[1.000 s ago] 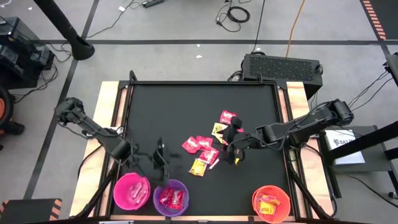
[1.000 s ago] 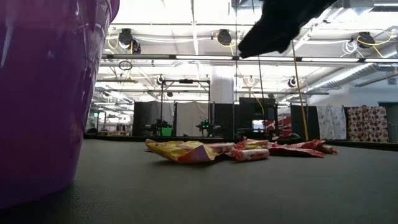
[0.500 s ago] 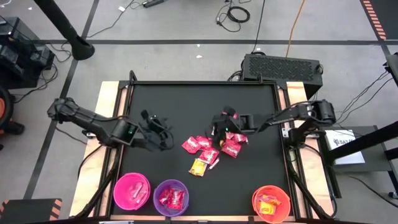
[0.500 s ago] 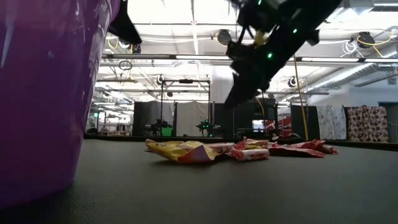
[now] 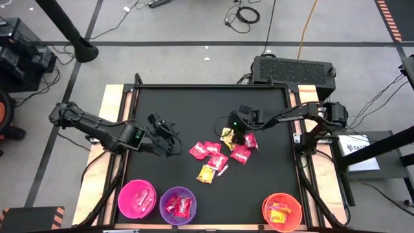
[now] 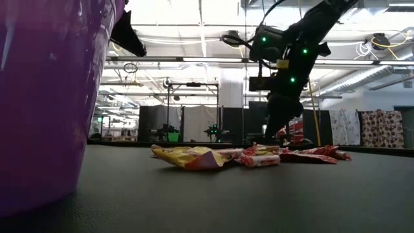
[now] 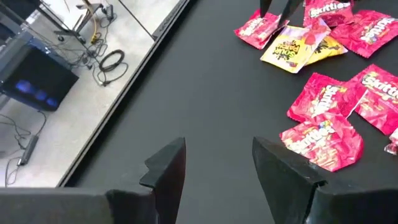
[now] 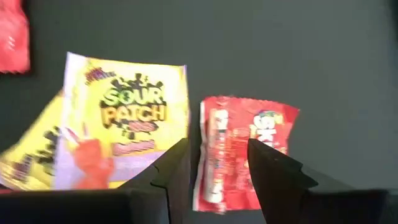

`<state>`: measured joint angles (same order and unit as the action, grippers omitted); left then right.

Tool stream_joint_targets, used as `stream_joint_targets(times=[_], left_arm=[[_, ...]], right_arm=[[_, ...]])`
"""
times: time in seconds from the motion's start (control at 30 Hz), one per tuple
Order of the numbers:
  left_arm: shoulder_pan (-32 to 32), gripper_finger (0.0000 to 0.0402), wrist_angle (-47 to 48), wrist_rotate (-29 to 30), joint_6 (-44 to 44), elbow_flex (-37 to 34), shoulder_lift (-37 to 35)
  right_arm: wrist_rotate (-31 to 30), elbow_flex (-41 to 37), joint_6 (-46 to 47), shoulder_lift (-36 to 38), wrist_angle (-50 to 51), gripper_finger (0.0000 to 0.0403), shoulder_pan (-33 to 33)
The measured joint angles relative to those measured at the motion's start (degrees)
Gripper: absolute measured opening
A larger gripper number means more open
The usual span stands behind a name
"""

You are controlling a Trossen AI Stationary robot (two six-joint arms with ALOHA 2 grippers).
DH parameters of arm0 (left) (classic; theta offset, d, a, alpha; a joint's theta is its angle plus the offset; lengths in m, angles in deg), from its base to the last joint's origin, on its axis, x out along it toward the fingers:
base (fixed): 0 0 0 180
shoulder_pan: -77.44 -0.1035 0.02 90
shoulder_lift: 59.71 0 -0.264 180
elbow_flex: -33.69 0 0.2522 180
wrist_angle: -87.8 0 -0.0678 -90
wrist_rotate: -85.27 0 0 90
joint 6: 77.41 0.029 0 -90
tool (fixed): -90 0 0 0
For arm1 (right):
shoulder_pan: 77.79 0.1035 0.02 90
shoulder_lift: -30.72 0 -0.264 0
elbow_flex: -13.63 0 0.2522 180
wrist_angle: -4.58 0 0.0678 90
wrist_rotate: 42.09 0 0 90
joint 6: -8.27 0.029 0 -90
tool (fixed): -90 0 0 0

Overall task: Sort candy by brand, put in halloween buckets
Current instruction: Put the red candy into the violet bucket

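High view: on the black table top a loose cluster of small shiny wrapped candy packets, red and yellow, lies at the middle. Three small round plastic buckets stand along the near edge: a hot pink bucket at the left, a purple bucket just beside it with red packets inside, and an orange-red bucket well apart at the right, holding yellow ones. The right gripper is down over the far side of the cluster. The left gripper waits to the left of the candy, over bare table.

Low view: the right arm comes down onto the far packets; the purple bucket's wall fills the near left.

Left wrist view: the left gripper has its jaws apart and nothing between them; red packets lie ahead of it.

Right wrist view: the right gripper has its fingers parted, straddling the edge of a red Skittles packet, which lies just beside a yellow Sour Patch packet. No grip is made yet.

The step in hand looks to be picking one more packet. The next move calls for closing on the red packet alone, without catching the yellow neighbour, then carrying it to the purple bucket.
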<state>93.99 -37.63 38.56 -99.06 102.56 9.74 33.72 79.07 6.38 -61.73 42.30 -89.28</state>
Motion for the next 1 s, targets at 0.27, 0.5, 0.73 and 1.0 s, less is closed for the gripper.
stream_joint_targets(times=[0.27, 0.5, 0.73, 1.0], left_arm=[[0.00, 0.0193, 0.07, -0.22, 1.43, 0.00, 0.00], [0.00, 0.0193, 0.02, -0.22, 2.78, 0.00, 0.00], [0.00, 0.0193, 0.02, -0.20, 3.09, 0.00, 0.00], [-0.03, 0.0193, 0.00, -0.22, 3.09, 0.00, 0.00]], right_arm=[[0.36, 0.00, -3.59, 0.04, 2.91, 0.0146, -5.62], [5.38, 0.00, -0.38, 0.04, 2.98, 0.0146, -13.90], [11.64, 0.00, -4.36, 0.04, 5.45, 0.0146, -16.42], [10.98, 0.00, -4.35, 0.04, 7.51, 0.0146, -16.69]])
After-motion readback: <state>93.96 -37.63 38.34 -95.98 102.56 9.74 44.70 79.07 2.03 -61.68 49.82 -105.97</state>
